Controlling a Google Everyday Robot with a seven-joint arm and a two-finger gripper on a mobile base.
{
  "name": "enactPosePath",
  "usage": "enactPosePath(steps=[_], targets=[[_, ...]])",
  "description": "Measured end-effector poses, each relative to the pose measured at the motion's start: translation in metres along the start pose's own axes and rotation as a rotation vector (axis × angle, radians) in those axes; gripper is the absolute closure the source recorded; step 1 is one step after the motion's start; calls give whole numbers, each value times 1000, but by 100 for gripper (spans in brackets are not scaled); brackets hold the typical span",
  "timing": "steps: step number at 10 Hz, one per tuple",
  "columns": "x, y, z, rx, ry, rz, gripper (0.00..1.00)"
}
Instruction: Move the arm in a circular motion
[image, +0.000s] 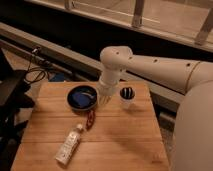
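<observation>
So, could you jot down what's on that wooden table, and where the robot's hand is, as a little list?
surface: wooden table
arm: white arm, reaching in over the table's far edge
gripper: gripper, pointing down between the bowl and the cup
bowl: dark bowl, something blue inside
cup: white cup, dark items in it
bottle: clear bottle, lying on its side near the front
small item: reddish-brown object between bowl and bottle; cannot tell what it is
</observation>
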Motion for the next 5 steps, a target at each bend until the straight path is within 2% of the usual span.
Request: enactPosePath(steps=[1, 2, 3, 4, 5], targets=[[-4, -2, -7, 49, -15, 27, 82], [-7, -4, -11, 76, -20, 42, 76], [-6, -6, -9, 72, -15, 29, 76], [-3, 0, -6, 55, -13, -1, 84], [-4, 13, -8, 62, -22, -16, 94]])
